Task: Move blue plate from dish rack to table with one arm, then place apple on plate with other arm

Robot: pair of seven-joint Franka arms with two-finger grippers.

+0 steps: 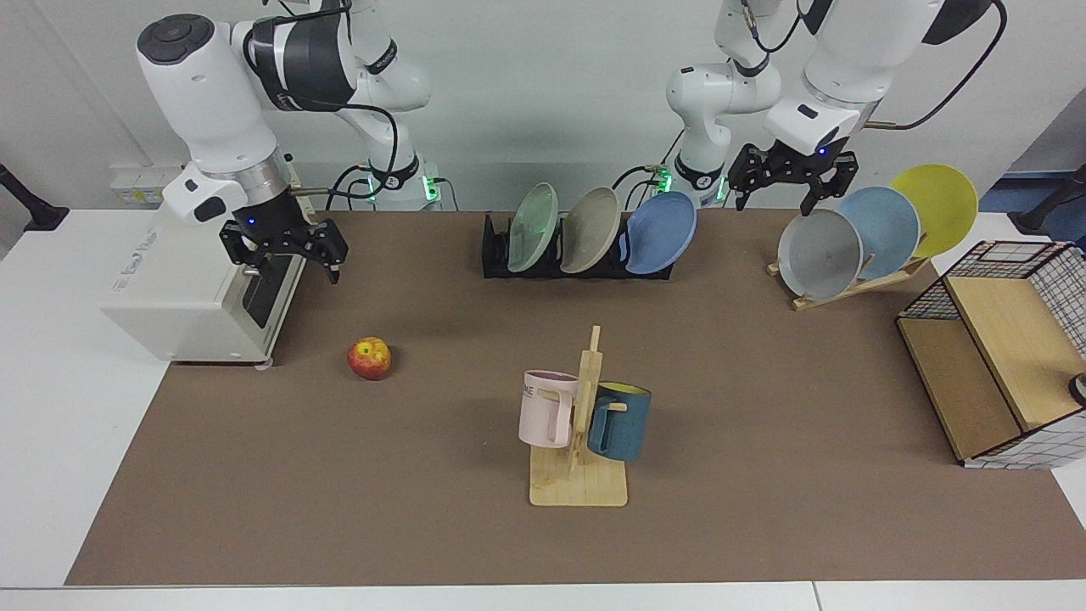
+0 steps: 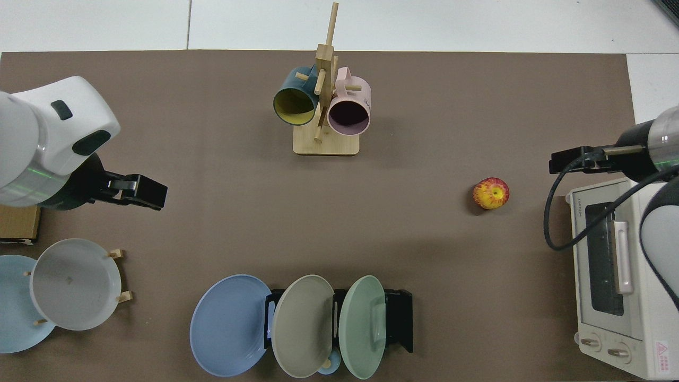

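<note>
The blue plate (image 1: 662,231) (image 2: 228,323) stands on edge in the end slot of the black dish rack (image 1: 496,255) (image 2: 399,318), at the back of the brown table (image 1: 764,441). The apple (image 1: 369,358) (image 2: 490,193), red with yellow patches, lies on the table by the toaster oven. My left gripper (image 1: 785,199) hangs open in the air between the rack and the wooden plate stand, holding nothing. My right gripper (image 1: 288,265) hangs open above the toaster oven's front corner, up and back from the apple.
A pale green plate (image 1: 533,225) and a beige plate (image 1: 591,229) share the rack. A wooden stand (image 1: 857,284) holds grey, sky-blue and yellow plates. A mug stand (image 1: 581,441) with two mugs stands mid-table. A toaster oven (image 1: 195,297) and a wire-framed wooden box (image 1: 993,365) flank the table.
</note>
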